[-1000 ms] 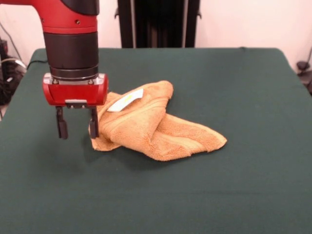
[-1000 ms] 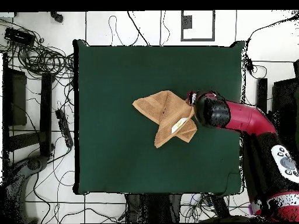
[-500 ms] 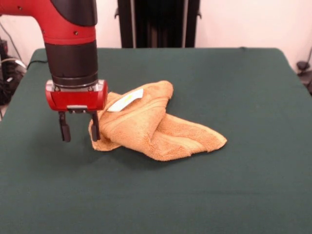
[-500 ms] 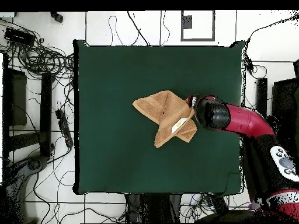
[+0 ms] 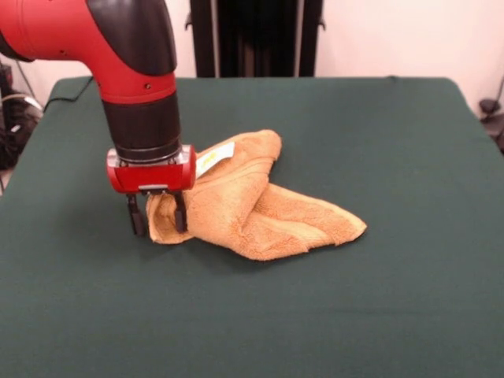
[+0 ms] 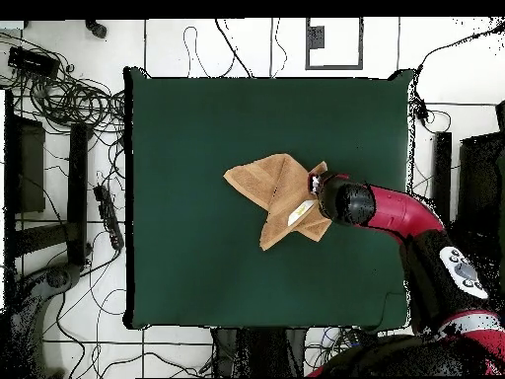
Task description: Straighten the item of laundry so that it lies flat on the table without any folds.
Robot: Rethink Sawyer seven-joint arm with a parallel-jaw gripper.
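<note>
Green-clothed table; crumpled towel mid-table; fingers spread, straddling towel corner; cables on floor.

The orange-tan towel lay crumpled near the middle of the dark green surface, folded over itself in thick layers. One corner tapered flat to a point, and a small white label showed on top.

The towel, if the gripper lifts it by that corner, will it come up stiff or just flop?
Probably flop: the towel lies in soft rumpled folds, so it would likely hang and unfold. It looks light, so a push would likely bunch it on the table. The gripper straddles its edge.
</note>
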